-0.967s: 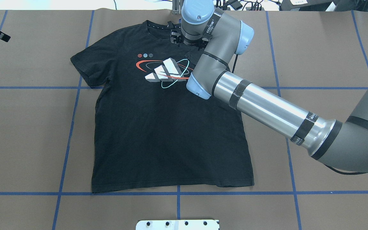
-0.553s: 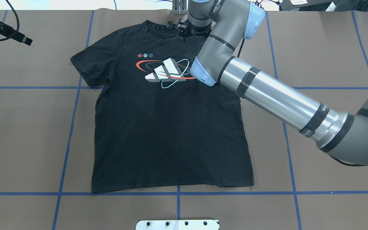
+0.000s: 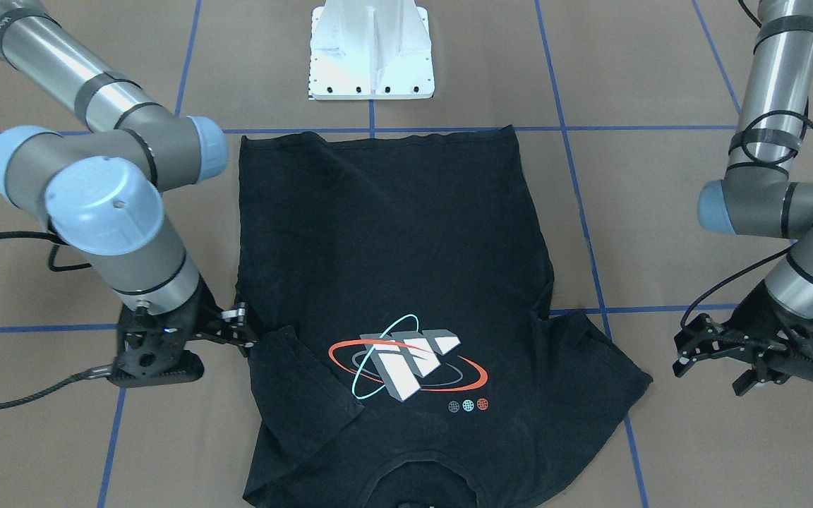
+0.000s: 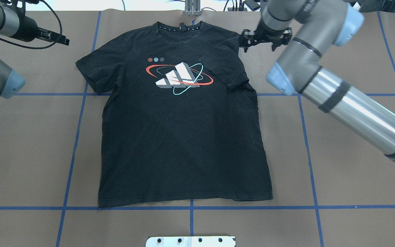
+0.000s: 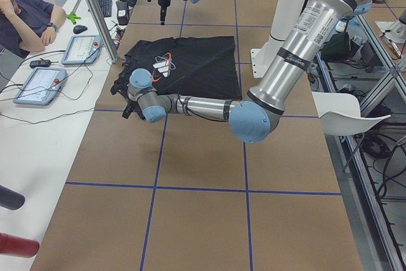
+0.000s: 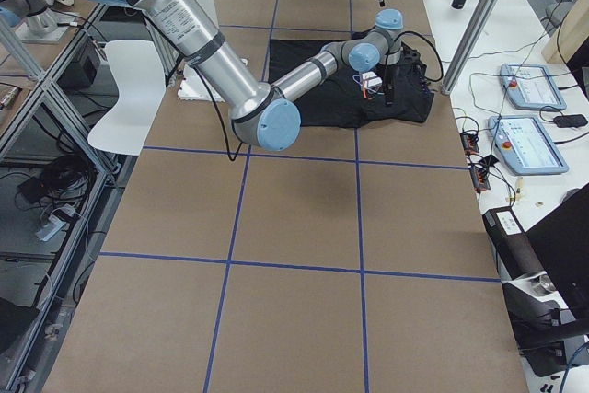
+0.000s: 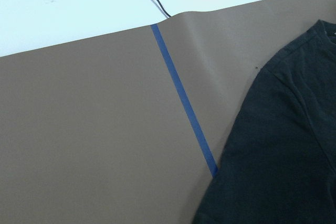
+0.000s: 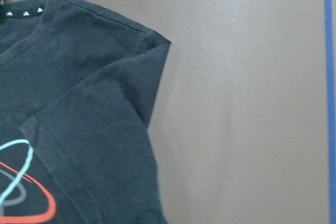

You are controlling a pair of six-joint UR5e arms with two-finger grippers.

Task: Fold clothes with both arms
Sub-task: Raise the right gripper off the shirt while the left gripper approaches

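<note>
The black T-shirt (image 4: 183, 137) lies flat on the brown table, print up, collar at the far edge. Its sleeve (image 4: 223, 68) on the right arm's side is folded in over the chest, next to the print (image 3: 406, 363); the other sleeve (image 3: 604, 374) lies spread out. My right gripper (image 4: 244, 40) hovers just off that folded shoulder (image 8: 152, 43), looks open and holds nothing; the front view shows its fingertips (image 3: 244, 329) at the cloth's edge. My left gripper (image 3: 682, 355) is open and empty over bare table, a short way from the spread sleeve (image 7: 283, 145).
Blue tape lines (image 4: 77, 137) grid the brown table. The white pedestal base (image 3: 371, 49) stands at the near edge behind the hem. A metal post (image 4: 192, 8) rises beyond the collar. A person (image 5: 25, 20) sits at a side table with control tablets (image 5: 38, 84).
My right arm has swung from above the collar to the outside of the folded shoulder. My left arm has come further in from the far left corner toward the shirt.
</note>
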